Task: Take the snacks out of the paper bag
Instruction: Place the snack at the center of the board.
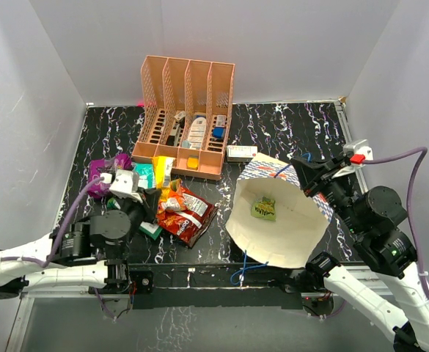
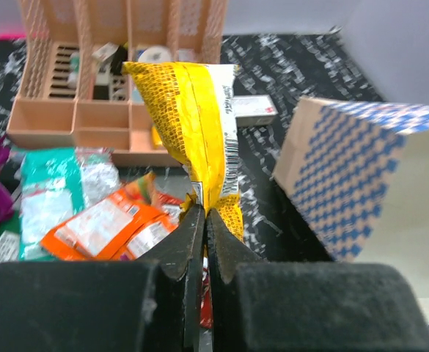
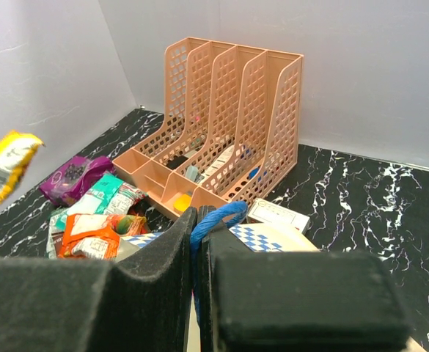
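The paper bag (image 1: 276,235) lies tipped with its cream mouth toward me; one green-yellow packet (image 1: 264,208) lies inside. My right gripper (image 1: 300,170) is shut on the bag's blue handle (image 3: 218,218) at the bag's upper rim. My left gripper (image 1: 158,192) is shut on the lower end of a yellow packet (image 2: 196,117), holding it upright above the snack pile left of the bag. On the table there lie a red packet (image 1: 191,214), an orange packet (image 2: 104,227), a green packet (image 2: 45,198) and a purple packet (image 1: 100,170).
An orange perforated file rack (image 1: 188,117) with small items stands at the back centre. A small white box (image 1: 241,152) lies between the rack and the bag. White walls close in the black marbled table (image 1: 287,125).
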